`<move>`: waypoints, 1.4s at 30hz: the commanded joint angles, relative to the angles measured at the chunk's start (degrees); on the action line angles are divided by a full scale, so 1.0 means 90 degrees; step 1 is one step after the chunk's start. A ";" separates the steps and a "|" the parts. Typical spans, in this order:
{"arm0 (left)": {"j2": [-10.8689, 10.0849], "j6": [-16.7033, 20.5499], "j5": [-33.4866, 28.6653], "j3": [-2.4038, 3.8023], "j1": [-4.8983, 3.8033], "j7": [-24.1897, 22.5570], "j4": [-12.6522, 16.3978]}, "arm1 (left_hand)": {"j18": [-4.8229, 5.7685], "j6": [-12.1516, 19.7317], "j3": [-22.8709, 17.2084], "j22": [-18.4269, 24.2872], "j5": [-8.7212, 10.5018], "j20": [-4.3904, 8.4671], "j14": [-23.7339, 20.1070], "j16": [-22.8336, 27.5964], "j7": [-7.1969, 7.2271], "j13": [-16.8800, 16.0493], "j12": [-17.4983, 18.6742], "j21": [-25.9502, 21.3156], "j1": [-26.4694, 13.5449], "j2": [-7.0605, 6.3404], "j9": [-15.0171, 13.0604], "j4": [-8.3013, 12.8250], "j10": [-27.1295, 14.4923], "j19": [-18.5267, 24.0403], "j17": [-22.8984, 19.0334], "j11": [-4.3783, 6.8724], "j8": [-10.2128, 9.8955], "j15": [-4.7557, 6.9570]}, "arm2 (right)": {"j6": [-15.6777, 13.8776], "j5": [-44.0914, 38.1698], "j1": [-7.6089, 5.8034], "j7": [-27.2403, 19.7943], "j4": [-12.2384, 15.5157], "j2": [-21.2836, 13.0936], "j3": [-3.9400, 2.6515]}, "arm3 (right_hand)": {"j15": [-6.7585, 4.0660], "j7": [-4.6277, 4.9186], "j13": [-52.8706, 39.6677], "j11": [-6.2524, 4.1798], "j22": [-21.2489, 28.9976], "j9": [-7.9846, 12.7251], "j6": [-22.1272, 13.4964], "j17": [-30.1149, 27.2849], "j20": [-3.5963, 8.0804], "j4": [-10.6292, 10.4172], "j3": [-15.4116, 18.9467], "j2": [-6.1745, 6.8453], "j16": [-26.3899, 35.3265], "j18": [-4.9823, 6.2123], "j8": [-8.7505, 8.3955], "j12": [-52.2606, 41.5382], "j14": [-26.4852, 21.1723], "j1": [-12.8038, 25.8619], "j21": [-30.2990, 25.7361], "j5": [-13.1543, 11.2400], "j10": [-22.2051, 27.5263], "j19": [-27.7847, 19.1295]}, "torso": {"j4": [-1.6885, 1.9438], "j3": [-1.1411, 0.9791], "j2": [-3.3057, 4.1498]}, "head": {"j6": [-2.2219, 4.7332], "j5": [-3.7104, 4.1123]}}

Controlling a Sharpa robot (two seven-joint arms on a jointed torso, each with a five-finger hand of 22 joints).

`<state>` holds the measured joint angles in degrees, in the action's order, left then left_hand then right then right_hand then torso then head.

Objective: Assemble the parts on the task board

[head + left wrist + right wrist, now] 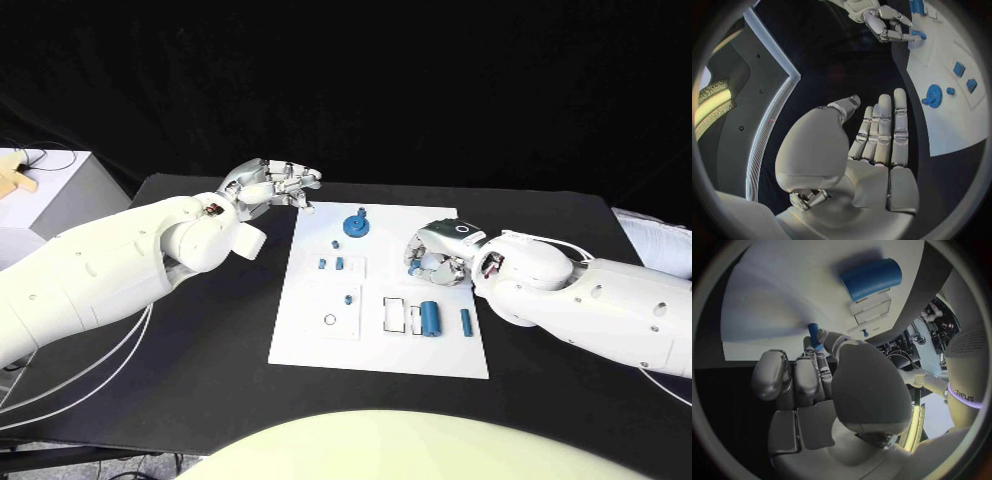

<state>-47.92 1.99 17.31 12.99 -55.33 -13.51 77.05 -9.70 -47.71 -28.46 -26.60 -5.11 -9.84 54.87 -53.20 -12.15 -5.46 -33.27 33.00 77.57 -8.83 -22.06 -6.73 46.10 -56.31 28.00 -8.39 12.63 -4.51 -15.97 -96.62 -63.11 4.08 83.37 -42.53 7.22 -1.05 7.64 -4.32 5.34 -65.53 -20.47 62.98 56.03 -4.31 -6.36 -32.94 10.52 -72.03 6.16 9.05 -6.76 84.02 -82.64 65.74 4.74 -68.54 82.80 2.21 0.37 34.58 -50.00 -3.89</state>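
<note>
From my head, the task board (378, 345) carries one gear (355, 226) and two cylinders lying on their sides. My left hand (873, 145) lies empty, fingers straight. My right hand (817, 385) pinches a slim peg (814, 334), long axis toward the board.

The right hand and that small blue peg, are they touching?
Touching. In the right wrist view the right hand pinches the small blue peg between its fingertips, above the task board.
</note>
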 commanded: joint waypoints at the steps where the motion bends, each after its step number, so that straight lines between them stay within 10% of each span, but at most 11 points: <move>1: 0.0001 -0.0101 -0.0017 0.0005 0.0000 -0.0071 0.0018 | -0.0083 0.0018 0.0031 0.0006 -0.0002 0.0004 0.0010 0.0029 -0.0016 0.0006 0.0014 -0.0029 -0.0008 0.0065 0.0007 -0.0002 0.0017 -0.0058 0.0009 -0.0045 -0.0019 -0.0018 | -0.0224 0.0074 0.0012 0.0102 0.0026 -0.0005 0.0003 | -0.0044 -0.0013 -0.0090 -0.0205 -0.0064 -0.0108 0.0031 -0.0003 0.0019 0.0151 -0.0218 -0.0236 -0.0030 -0.0110 0.0092 -0.0027 0.0000 -0.0073 0.0063 0.0043 -0.0328 0.0033 | -0.0003 0.0001 -0.0006 | 0.0000 -0.0001; 23: 0.0028 -0.0114 -0.0037 0.0004 -0.0001 -0.0029 0.0008 | -0.0083 0.0018 0.0031 0.0006 -0.0002 0.0004 0.0010 0.0029 -0.0016 0.0006 0.0014 -0.0029 -0.0008 0.0065 0.0007 -0.0002 0.0017 -0.0058 0.0009 -0.0045 -0.0019 -0.0018 | -0.0726 0.0612 -0.0231 -0.0061 0.1171 -0.0321 -0.0117 | -0.0057 -0.0015 -0.0150 -0.0226 -0.0211 -0.0304 -0.0008 0.0001 0.0038 0.0442 -0.0495 -0.0211 -0.0055 -0.0131 0.0246 0.0064 0.0001 0.0142 0.0179 -0.0005 -0.0469 0.0044 | -0.0009 -0.0003 0.0003 | 0.0000 -0.0077; 42: 0.0095 -0.0140 -0.0041 0.0004 -0.0001 -0.0028 -0.0004 | -0.0084 0.0021 0.0051 0.0033 -0.0004 0.0002 0.0004 0.0036 -0.0014 0.0014 0.0022 -0.0061 -0.0003 0.0075 0.0010 -0.0022 0.0017 -0.0071 0.0018 -0.0044 -0.0018 -0.0018 | -0.0721 0.0051 0.0342 0.0131 0.1178 0.0836 0.0014 | -0.0055 -0.0008 -0.0154 -0.0221 -0.0173 -0.0331 -0.0024 -0.0048 0.0038 0.0491 -0.0533 -0.0207 -0.0032 -0.0121 0.0262 0.0088 -0.0009 0.0169 0.0135 0.0026 -0.0473 0.0027 | 0.0007 0.0010 0.0022 | 0.0000 -0.0159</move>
<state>-47.23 1.80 17.24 12.99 -55.33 -13.34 76.94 -9.70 -47.71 -28.22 -26.36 -5.11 -9.84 54.87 -53.20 -12.15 -5.39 -33.28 32.55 77.57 -8.83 -22.07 -6.96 46.10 -56.73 28.11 -8.39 12.63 -4.51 -22.66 -94.30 -60.18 4.60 94.29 -35.11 7.34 -1.24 7.37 -5.17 6.32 -67.14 -23.42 62.82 55.65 -4.12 -4.57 -35.18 9.02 -72.23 6.16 11.07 -5.69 83.82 -81.27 67.07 4.79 -69.49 82.99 2.25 0.42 34.77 -50.00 -5.22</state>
